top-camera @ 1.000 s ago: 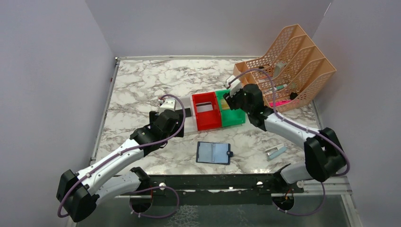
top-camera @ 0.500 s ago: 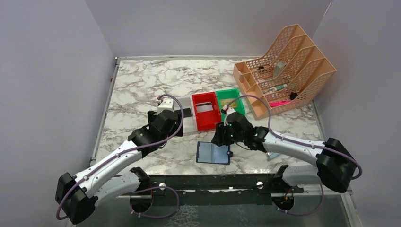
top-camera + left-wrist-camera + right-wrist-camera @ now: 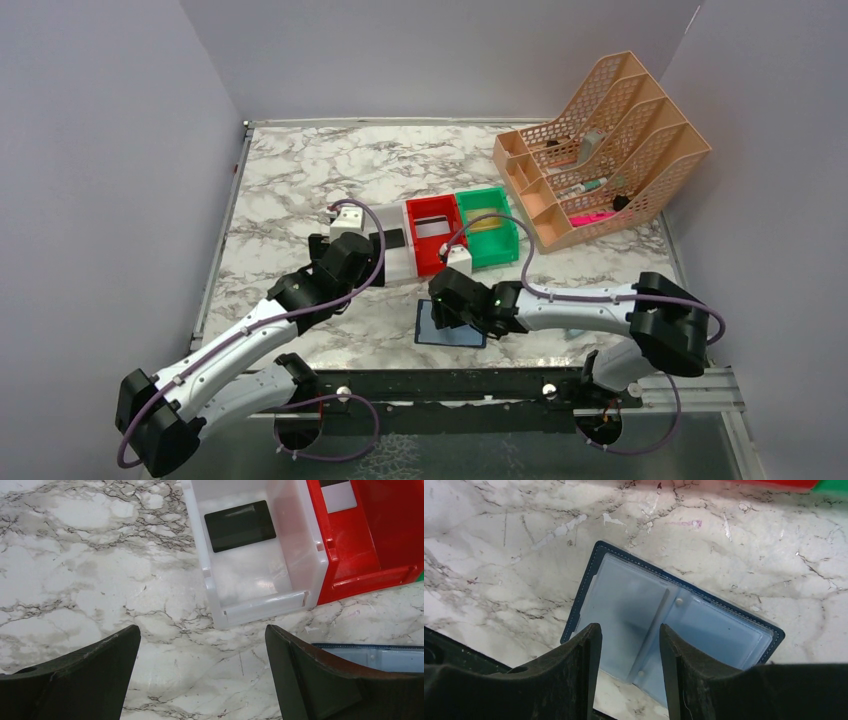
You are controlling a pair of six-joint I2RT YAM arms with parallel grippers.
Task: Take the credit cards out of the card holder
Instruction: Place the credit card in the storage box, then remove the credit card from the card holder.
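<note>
A: Largest first?
B: Marble counter [image 3: 290, 190]; on it, touching in a row, white bin [image 3: 265, 607], red bin [image 3: 360, 575], green bin [image 3: 490, 192].
A: Then?
B: Spread wide and empty, left tool [image 3: 201, 630], above bare counter near the white bin. Half apart, gripping nothing, right tool [image 3: 629, 627], poised over holder [image 3: 719, 630].
A: Position of holder?
B: Flat open near the counter's near edge; sleeves seemingly empty.
A: Smallest?
B: In the white bin, black card [image 3: 240, 525]; in the red, pale card [image 3: 338, 495]; in the green, tan strip [image 3: 483, 212], probably a third. Removal apparently done; at most a check remaining.
</note>
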